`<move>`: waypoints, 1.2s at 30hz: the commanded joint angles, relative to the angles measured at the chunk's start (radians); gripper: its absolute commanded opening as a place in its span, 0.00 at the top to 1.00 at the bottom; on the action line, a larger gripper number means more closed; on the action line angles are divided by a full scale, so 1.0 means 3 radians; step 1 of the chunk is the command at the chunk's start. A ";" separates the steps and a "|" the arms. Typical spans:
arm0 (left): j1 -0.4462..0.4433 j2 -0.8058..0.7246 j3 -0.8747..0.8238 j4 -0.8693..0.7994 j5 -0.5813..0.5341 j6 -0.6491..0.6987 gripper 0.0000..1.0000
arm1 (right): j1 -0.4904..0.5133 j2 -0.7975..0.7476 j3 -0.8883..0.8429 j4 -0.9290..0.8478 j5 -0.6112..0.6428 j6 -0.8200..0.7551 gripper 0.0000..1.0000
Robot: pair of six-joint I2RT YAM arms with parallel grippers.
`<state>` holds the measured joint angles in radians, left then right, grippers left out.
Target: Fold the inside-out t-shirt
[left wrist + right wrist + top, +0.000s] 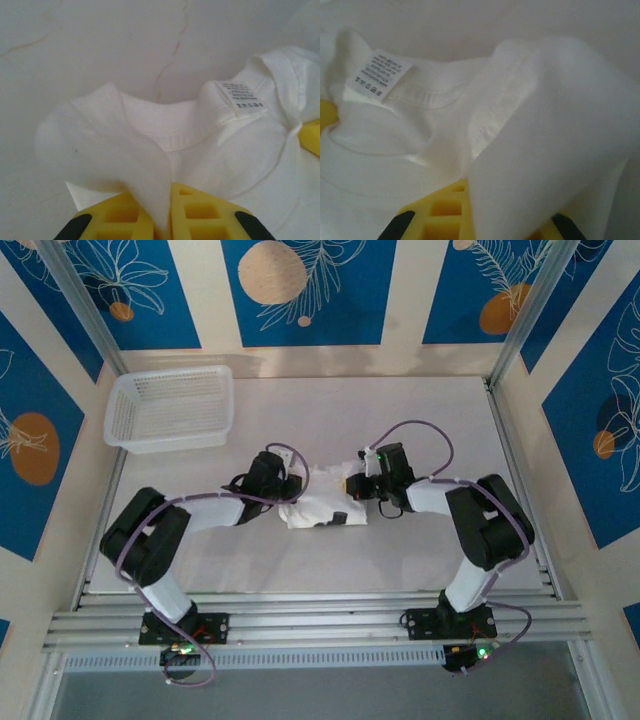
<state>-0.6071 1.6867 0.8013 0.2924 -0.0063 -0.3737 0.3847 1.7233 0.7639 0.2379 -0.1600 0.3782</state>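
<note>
From above, the t-shirt [322, 502] lies in a small rough rectangle in the middle of the white table [400, 410]. The left gripper [292, 495] is at its left side and the right gripper [352, 490] is at its right side. A white basket [170, 408] sits well apart, at the far left corner.

In the left wrist view, the left gripper [162, 210] is pinched tight on a thin flap of the t-shirt [100, 140]. The cloth goes right down between the yellow fingers [200, 210]. The collar [175, 141] and the label [242, 95] face up, so the shirt looks inside out.

In the right wrist view, the right gripper [495, 215] is closed too, and a big fold of the t-shirt [555, 125] comes up out of it. The label [377, 75] and the collar [427, 95] are beside that fold.

The shirt looks light, soft and floppy. It will sag and wrinkle when it is lifted, and it may slip out of a weak pinch. I think the best places to hold it are the thick seams by the collar and shoulders, one on each side.
</note>
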 commanded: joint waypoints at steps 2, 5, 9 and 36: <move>-0.0001 0.0001 -0.0004 0.0074 -0.0155 -0.0028 0.73 | 0.0006 -0.0068 0.0148 -0.0297 -0.0032 0.0130 0.74; -0.0001 -0.0189 -0.0018 -0.0059 -0.0190 -0.0036 0.46 | 0.0002 -0.0337 0.0230 -0.0708 0.0129 0.0166 0.61; -0.0002 -0.0620 0.0020 -0.0405 -0.0234 -0.0061 0.38 | -0.0005 -0.0829 0.0246 -0.1094 0.0282 0.0106 0.55; -0.0436 -0.0846 -0.0474 -0.0958 0.0548 -0.1217 0.63 | 0.0523 -0.1102 -0.0223 -0.1533 0.0179 0.0850 0.64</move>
<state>-0.7315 1.4979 0.6094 0.1295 0.1387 -0.7525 0.5457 1.4429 0.6361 -0.0937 -0.0654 0.6144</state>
